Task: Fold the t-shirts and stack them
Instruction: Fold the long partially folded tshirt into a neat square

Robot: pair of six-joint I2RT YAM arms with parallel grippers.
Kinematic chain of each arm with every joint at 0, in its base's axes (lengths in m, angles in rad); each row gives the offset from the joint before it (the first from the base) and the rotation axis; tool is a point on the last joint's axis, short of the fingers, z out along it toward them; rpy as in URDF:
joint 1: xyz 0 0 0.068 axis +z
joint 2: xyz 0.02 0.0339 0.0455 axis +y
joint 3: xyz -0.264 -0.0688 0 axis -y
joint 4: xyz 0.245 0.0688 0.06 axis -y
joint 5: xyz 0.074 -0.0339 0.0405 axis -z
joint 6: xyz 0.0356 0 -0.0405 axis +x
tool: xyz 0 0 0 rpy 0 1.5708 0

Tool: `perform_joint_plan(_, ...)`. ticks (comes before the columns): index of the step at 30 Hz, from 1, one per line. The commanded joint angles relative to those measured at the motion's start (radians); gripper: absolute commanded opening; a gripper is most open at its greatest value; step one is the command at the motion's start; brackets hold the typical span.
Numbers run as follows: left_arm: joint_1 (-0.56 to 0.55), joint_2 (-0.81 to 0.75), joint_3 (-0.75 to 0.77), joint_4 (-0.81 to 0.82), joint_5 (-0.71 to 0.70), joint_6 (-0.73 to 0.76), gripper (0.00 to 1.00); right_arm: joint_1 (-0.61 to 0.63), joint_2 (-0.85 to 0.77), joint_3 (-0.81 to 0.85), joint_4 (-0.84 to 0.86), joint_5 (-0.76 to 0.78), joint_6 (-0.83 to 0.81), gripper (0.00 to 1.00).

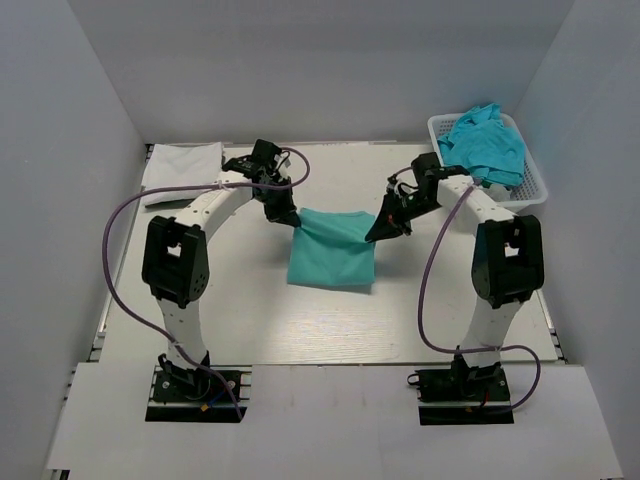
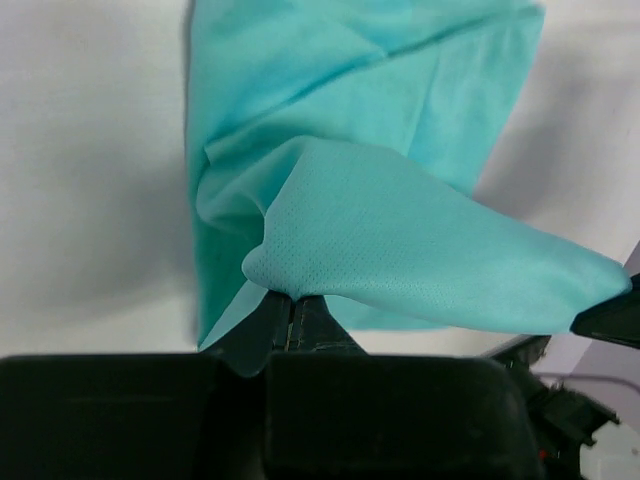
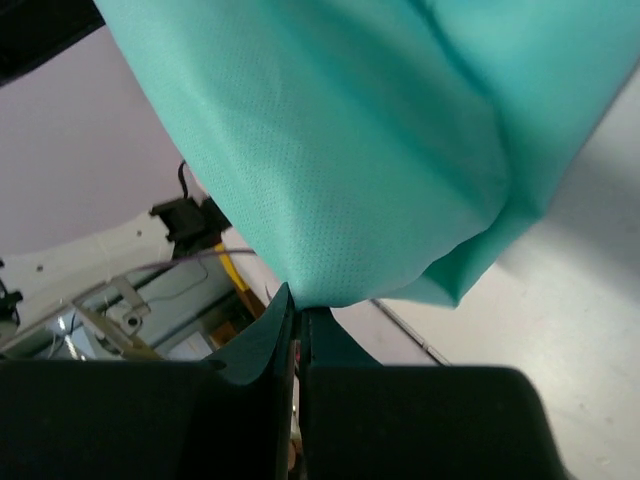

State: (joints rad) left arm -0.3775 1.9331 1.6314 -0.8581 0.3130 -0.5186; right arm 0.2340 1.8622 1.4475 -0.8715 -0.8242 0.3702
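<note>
Pinching one upper corner of a teal, fine-mesh fabric t-shirt (image 1: 333,255) in the left gripper (image 1: 287,217), clamping tight on a fold of the cloth with no gap showing in the left wrist view. Pinching the opposite upper corner in the right gripper (image 1: 383,232), likewise squeezing together on the fabric. Holding the top edge stretched between the two grippers, raised off the pale table (image 1: 300,330). Letting the rest of the shirt drape down from both grippers toward the arm bases, with its lower edge lying on the table nearer the bases than either gripper. Bunching and folding over just beyond the left fingertips, then spreading away to the right in that wrist view. Hanging as a smooth, taut sheet above the right fingertips in the right wrist view. Sitting beyond and to the right of the right gripper, well apart: a white slatted plastic basket (image 1: 528,197) holding a heap of crumpled blue t-shirts (image 1: 485,145). Lying beyond and to the left of the left gripper, near the table's far left corner: a folded pale grey garment (image 1: 183,160).
</note>
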Motion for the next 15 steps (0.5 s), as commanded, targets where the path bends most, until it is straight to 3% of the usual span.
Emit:
perform_joint_plan(1,0.02,-0.005,0.015,0.19,-0.026,-0.035,0.0,-0.01,0.029,0.057,0.101,0.051,0.035,0.0)
perform_joint_plan(5,0.02,0.072,0.102,0.226,-0.026,-0.047,0.0,-0.018,0.13,0.155,0.204,0.051,0.064,0.01)
perform_joint_plan(7,0.029,0.133,0.16,0.226,-0.074,-0.047,0.0,-0.018,0.17,0.204,0.273,0.043,0.064,0.11)
perform_joint_plan(8,0.041,0.157,0.182,0.226,-0.084,-0.047,0.26,-0.024,0.243,0.255,0.305,0.098,0.082,0.37)
perform_joint_plan(9,0.042,0.185,0.214,0.215,-0.107,-0.047,0.53,-0.022,0.271,0.331,0.312,0.121,0.093,0.5)
perform_joint_plan(10,0.054,0.216,0.307,0.193,-0.117,-0.047,0.8,-0.024,0.299,0.376,0.275,0.169,0.087,0.77)
perform_joint_plan(11,0.054,0.274,0.359,0.135,-0.126,-0.047,1.0,-0.038,0.351,0.472,0.249,0.184,0.087,0.91)
perform_joint_plan(13,0.066,0.312,0.503,0.072,-0.149,-0.037,1.0,-0.041,0.358,0.548,0.22,0.293,0.085,0.91)
perform_joint_plan(15,0.066,0.287,0.503,0.048,-0.172,-0.026,1.0,-0.032,0.257,0.5,0.235,0.416,0.075,0.91)
